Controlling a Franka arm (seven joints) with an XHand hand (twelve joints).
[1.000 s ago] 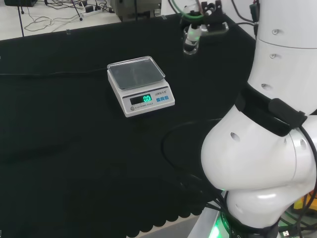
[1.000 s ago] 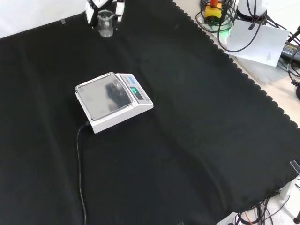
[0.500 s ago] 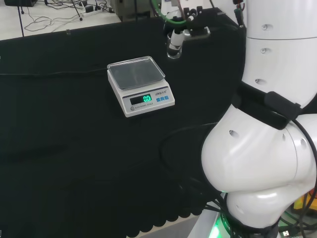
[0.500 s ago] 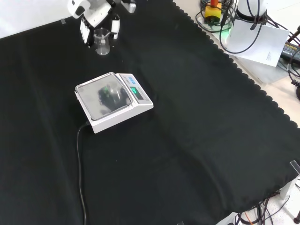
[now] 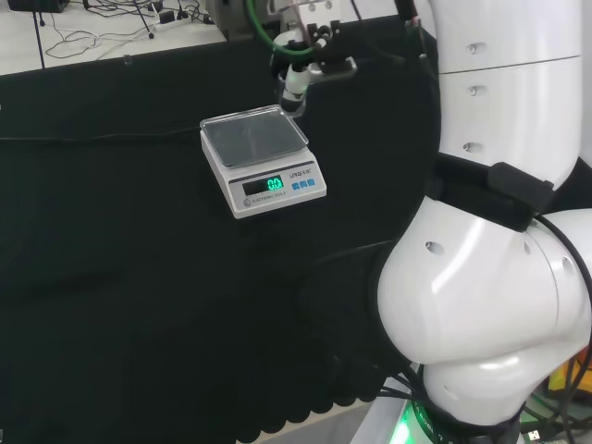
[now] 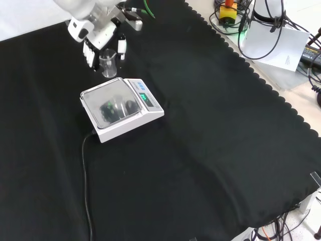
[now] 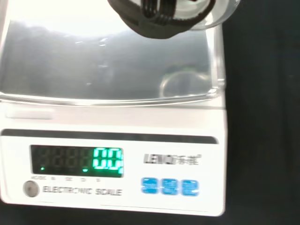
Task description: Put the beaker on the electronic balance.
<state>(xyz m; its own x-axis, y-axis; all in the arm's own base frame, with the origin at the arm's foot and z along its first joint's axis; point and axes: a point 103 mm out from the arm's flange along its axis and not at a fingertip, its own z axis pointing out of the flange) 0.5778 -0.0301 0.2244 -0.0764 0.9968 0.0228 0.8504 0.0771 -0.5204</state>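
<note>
The hand is shut on a small clear glass beaker and carries it in the air. In the front view the beaker hangs just beyond the far edge of the white electronic balance. The head view puts the beaker at the right far corner of the balance, under the hand. The balance's steel pan lies bare, and its green display is lit. In the wrist view the beaker's glass base sits over a corner of the pan, beside a dark fingertip.
The balance's black cord runs toward the near edge of the cloth in the front view. The arm's big white links stand at the right of the head view. Papers and cables lie off the cloth's scalloped edge.
The hand has carried the beaker from the far side of the cloth toward the balance, leftward in the head view and nearer in the front view, to the pan's edge.
</note>
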